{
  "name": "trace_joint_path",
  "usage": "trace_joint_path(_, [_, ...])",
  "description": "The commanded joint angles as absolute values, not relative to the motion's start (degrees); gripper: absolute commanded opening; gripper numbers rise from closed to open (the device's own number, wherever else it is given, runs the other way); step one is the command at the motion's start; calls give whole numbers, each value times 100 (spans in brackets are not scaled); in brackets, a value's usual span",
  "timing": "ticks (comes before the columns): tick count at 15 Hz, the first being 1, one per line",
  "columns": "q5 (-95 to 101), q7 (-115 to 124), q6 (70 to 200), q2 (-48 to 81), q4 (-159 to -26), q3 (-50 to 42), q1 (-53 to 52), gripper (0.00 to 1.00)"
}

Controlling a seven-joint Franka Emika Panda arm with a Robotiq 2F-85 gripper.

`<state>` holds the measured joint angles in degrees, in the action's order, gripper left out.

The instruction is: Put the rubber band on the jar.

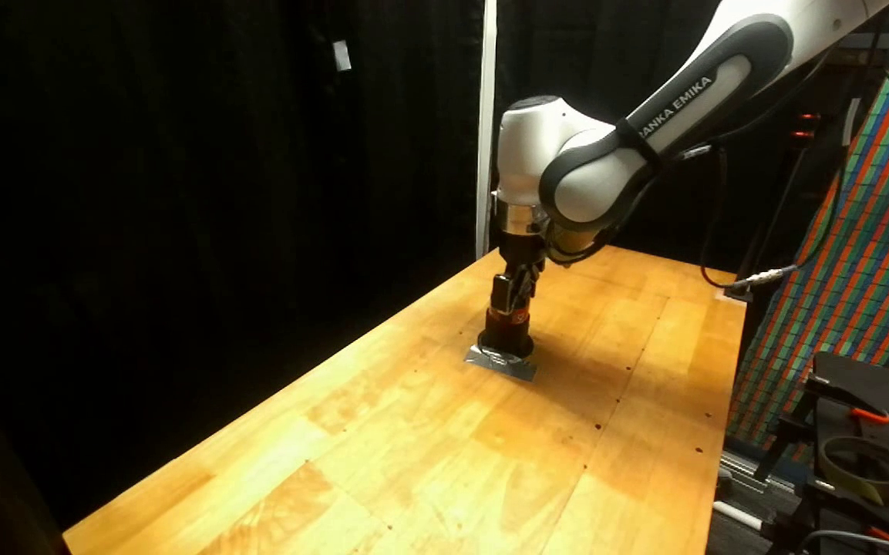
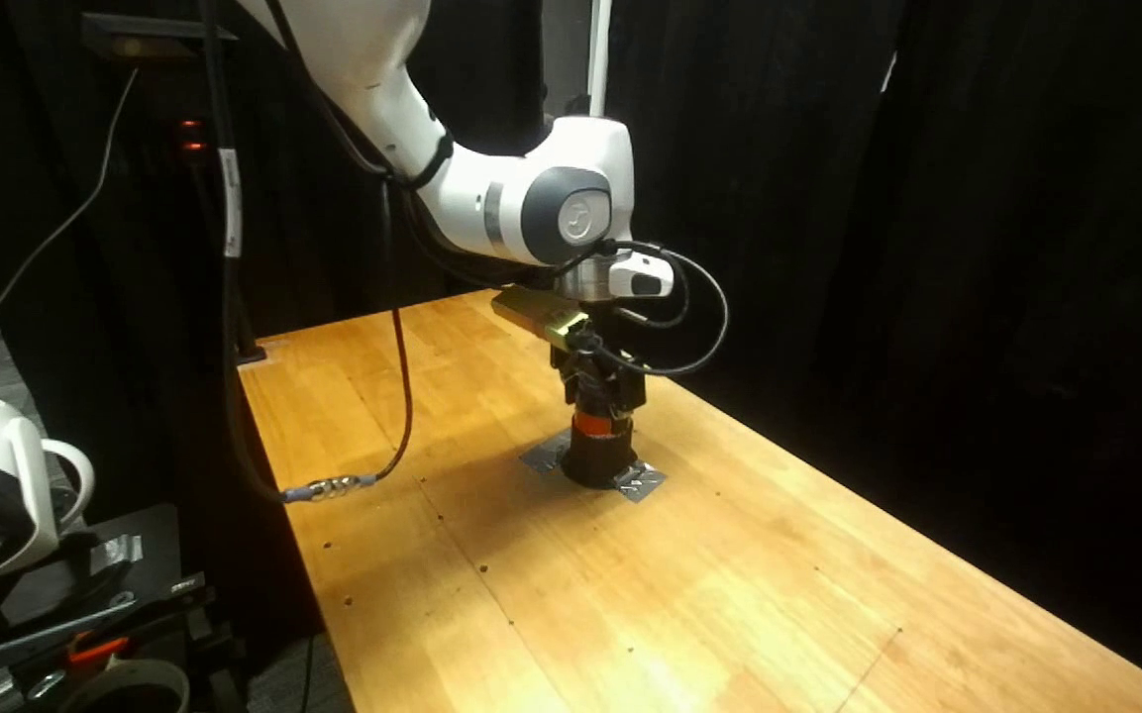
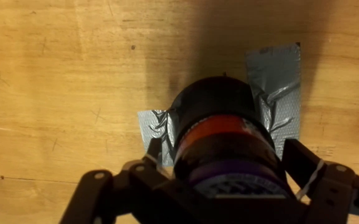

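Dark curtains (image 1: 220, 193) hang at the back in both exterior views. In front of them runs a long wooden table (image 1: 444, 462), dotted with small dark spots. A white and grey robot arm (image 1: 583, 189) reaches over the table, its last section upright and pointing down. Beside the table, in an exterior view, is a dark shelf (image 1: 876, 378).

The black jaws stand wide around the jar (image 3: 227, 151), one finger on each side. On the left of the wrist view a gap shows between finger and jar; on the right the fingertip (image 3: 300, 157) is right beside the jar, and whether it touches I cannot tell.

A round dark base (image 2: 598, 463) sits on the table under the jaws. The jar rises upright from it, with an orange-red band round its middle and, in the wrist view, some purple near its top. Grey-silver tape (image 3: 274, 68) lies against two sides of the base, creased where they meet.

Smallest is the rubber band (image 3: 310, 179), a thin pale strand slanting across each finger. The stretch between is hidden, so I cannot tell whether it touches the jar.
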<state>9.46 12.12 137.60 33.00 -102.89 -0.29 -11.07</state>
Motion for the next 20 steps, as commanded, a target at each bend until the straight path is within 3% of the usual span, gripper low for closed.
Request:
trace_joint_path(1, [1132, 1626, 14534, 2518, -11692, -163, -1247, 100])
trace_joint_path(7, [1687, 2151, 16203, 1730, -13479, -610, -1476, 100])
trace_joint_path(8, [2128, 2560, 16693, 1639, -13772, -983, -1735, 75])
trace_joint_path(10, [3221, 3317, 17538, 1556, -14150, -1973, -2414, 66])
trace_joint_path(16, [5781, 5025, 19160, 2331, -13574, -4622, -4157, 18])
trace_joint_path(20, [4607, 4207, 20951, 3220, -13893, -6130, -5489, 8])
